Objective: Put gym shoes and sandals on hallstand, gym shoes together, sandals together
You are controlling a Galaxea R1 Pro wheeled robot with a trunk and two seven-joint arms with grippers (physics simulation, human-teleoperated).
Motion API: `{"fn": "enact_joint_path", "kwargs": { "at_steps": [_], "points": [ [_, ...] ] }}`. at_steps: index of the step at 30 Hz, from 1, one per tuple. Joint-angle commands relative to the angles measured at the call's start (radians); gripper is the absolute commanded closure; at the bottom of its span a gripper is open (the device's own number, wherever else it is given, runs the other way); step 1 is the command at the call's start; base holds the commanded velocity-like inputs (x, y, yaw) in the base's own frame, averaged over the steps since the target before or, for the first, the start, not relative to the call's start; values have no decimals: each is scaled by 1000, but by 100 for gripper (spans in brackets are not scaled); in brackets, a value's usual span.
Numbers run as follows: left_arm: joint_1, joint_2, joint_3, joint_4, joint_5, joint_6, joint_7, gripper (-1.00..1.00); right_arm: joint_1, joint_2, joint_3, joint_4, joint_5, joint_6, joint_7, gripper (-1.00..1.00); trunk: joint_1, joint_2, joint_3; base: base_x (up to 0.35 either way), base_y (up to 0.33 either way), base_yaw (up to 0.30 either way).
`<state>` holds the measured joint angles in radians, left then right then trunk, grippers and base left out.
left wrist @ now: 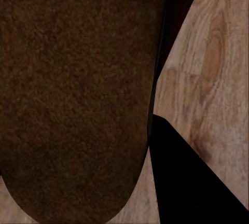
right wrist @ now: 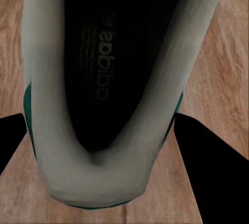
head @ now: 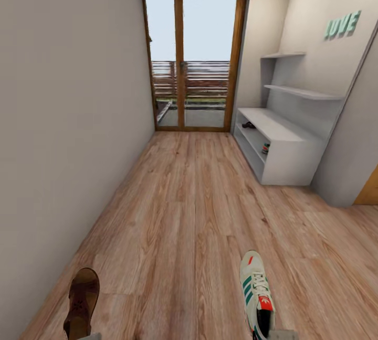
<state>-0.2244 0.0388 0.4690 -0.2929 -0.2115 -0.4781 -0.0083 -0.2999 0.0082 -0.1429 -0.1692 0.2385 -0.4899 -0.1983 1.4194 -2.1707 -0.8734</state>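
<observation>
A brown sandal (head: 81, 303) hangs over the corridor floor (head: 178, 214) at the lower left, and my left gripper (head: 89, 336) is shut on its near end. Its rough brown insole (left wrist: 72, 94) shows in the left wrist view, with one black finger (left wrist: 187, 182) beside it. At the lower right, my right gripper (head: 281, 333) is shut on the heel of a white gym shoe (head: 255, 293). The two black fingers (right wrist: 207, 167) flank the shoe's dark opening (right wrist: 104, 79). The other sandal (head: 248, 125) and gym shoe (head: 266, 148) lie on the hallstand's (head: 278, 130) low shelves.
The corridor runs ahead to a wood-framed glass door (head: 191, 56). A plain wall (head: 63, 119) lines the left side. The hallstand stands in a recess on the right, with floating shelves (head: 302, 92) above its bench. A wooden door edge (head: 370, 190) shows at far right.
</observation>
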Motion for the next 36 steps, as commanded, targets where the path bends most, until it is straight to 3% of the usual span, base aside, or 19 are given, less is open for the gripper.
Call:
{"fn": "enact_joint_path", "kwargs": {
  "at_steps": [1, 36],
  "points": [
    [-1, 0, 8, 1, -14, -4, 1, 100, -1, 0, -7, 0, 11, -2, -4, 100, 0, 0, -1, 339, 0, 44],
    [-1, 0, 8, 1, -14, -4, 1, 100, -1, -2, -7, 2, 12, -2, -4, 100, 0, 0, -1, 339, 44, 2]
  ]
}}
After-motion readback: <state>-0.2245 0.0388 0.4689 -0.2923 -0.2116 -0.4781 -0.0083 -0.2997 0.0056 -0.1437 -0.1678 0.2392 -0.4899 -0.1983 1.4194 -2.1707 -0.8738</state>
